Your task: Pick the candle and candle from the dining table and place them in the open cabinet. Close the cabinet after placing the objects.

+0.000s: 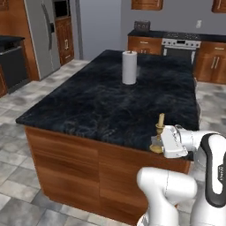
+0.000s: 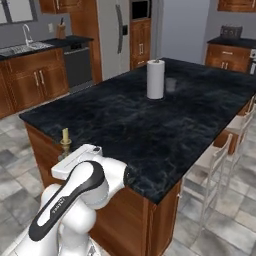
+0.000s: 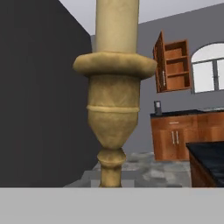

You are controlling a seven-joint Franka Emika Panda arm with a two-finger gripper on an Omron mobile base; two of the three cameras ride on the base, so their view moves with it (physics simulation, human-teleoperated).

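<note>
Brass-held taper candle (image 1: 160, 129) is held upright off the black marble tabletop (image 1: 106, 101), in front of its near edge. The claw (image 1: 158, 142) is closed tight on its slender stick low down; the hand view shows the stem (image 3: 113, 118) close up, and beyond it the open wall cabinet (image 3: 172, 66). A paper-towel roll (image 1: 129, 67) stands well apart, farther along the top
</note>
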